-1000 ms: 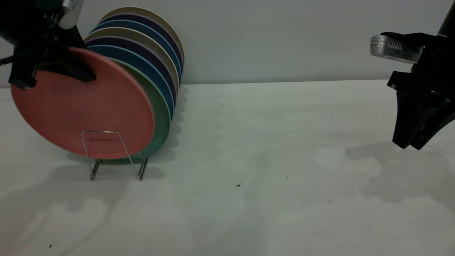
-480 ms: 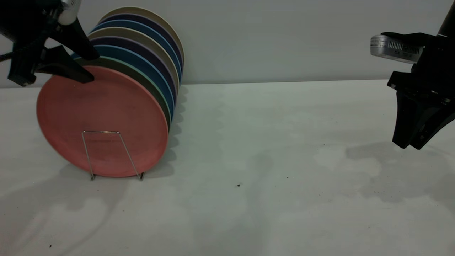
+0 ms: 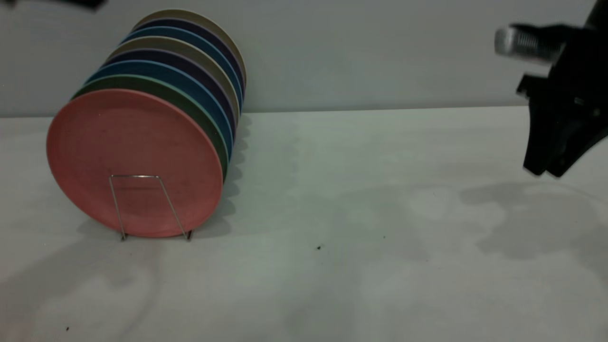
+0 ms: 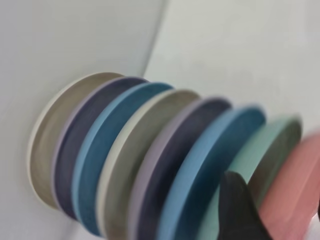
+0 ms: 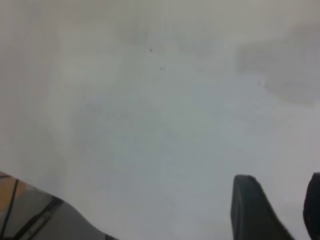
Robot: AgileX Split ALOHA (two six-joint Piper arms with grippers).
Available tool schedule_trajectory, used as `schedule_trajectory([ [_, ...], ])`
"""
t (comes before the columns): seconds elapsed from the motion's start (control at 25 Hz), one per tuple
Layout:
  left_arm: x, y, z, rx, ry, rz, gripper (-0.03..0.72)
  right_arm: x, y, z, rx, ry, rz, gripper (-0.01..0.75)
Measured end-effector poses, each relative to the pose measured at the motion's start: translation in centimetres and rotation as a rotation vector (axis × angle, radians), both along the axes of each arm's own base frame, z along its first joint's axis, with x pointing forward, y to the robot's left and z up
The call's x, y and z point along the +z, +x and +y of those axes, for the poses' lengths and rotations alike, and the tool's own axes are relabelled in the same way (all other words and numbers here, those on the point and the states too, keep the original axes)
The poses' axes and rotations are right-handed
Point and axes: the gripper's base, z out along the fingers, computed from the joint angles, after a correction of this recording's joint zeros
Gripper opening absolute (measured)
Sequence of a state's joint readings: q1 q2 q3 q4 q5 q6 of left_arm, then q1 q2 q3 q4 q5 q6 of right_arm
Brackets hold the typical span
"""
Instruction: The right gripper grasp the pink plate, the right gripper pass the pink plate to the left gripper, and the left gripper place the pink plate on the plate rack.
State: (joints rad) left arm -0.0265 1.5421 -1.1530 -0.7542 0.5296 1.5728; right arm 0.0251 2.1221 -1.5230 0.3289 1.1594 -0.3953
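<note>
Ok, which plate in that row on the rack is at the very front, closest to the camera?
The pink plate. It stands at the near end of the row, just in front of the mint-green plate, its whole face showing behind the plate rack front loop.

A pale grey wall rises behind the shadow-mottled white table

A salmon-pink plate (faintly speckled) fronts green, blue, purple and beige plates on a silver rack.

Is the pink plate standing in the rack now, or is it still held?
Standing in the plate rack: the pink plate stands upright, no hand touching.
</note>
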Motion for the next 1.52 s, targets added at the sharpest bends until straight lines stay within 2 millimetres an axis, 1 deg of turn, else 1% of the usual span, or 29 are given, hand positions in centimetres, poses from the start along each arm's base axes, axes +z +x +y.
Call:
schedule_trajectory([
  [0.08,1.1,-0.6,0.0,0.176,-0.164,0.085,0.420,1.3,0.8,-0.3,-0.017,-0.037,-0.023,0.277],
  [0.16,1.5,-1.2,0.2,0.371,-0.316,0.215,0.420,2.7,1.6,-0.8,-0.054,-0.095,-0.063,0.278],
  [0.2,1.5,-1.5,0.3,0.459,-0.361,0.284,0.420,3.3,1.6,-1.0,-0.069,-0.117,-0.076,0.278],
  [0.28,1.3,-2.4,0.8,0.602,-0.372,0.404,0.420,4.6,1.3,-1.3,-0.096,-0.150,-0.095,0.278],
  [0.36,0.9,-3.3,1.7,0.742,-0.315,0.486,0.420,6.3,1.0,-1.4,-0.108,-0.162,-0.131,0.278],
  [0.44,0.8,-4.2,2.6,0.856,-0.234,0.530,0.420,8.6,0.4,-1.5,-0.122,-0.159,-0.180,0.278],
  [0.56,1.4,-5.5,3.9,0.975,-0.133,0.522,0.420,12.3,-1.0,-1.5,-0.132,-0.152,-0.267,0.278],
  [0.64,2.1,-6.4,4.5,1.019,-0.099,0.496,0.420,14.4,-2.7,-1.5,-0.129,-0.160,-0.314,0.278],
  [0.68,2.5,-6.9,4.6,1.031,-0.087,0.494,0.420,15.6,-3.8,-1.5,-0.129,-0.161,-0.337,0.278],
  [0.76,3.4,-8.0,4.7,1.046,-0.085,0.494,0.420,17.1,-6.4,-1.7,-0.129,-0.165,-0.362,0.278],
  [0.8,3.7,-8.8,4.8,1.050,-0.086,0.496,0.420,17.7,-7.7,-1.7,-0.129,-0.165,-0.370,0.278],
  [0.88,3.9,-10.5,4.8,1.058,-0.092,0.495,0.420,18.6,-10.7,-1.8,-0.132,-0.161,-0.390,0.278],
  [1.0,3.1,-13.8,4.9,1.070,-0.100,0.497,0.420,19.3,-15.4,-1.7,-0.138,-0.137,-0.414,0.278],
  [1.12,2.1,-17.4,5.0,1.078,-0.120,0.480,0.420,19.1,-20.1,-1.8,-0.137,-0.129,-0.437,0.278],
  [1.2,1.7,-19.8,5.1,1.076,-0.142,0.445,0.420,18.6,-23.2,-1.9,-0.129,-0.129,-0.459,0.278],
  [1.32,1.0,-23.4,5.2,1.070,-0.179,0.388,0.420,17.6,-27.3,-2.0,-0.104,-0.129,-0.509,0.278],
  [1.44,0.5,-26.5,5.3,1.059,-0.226,0.312,0.420,16.5,-30.8,-2.1,-0.079,-0.131,-0.573,0.278],
  [1.52,0.1,-28.4,5.3,1.053,-0.257,0.263,0.420,15.6,-32.6,-2.2,-0.067,-0.133,-0.608,0.278],
])
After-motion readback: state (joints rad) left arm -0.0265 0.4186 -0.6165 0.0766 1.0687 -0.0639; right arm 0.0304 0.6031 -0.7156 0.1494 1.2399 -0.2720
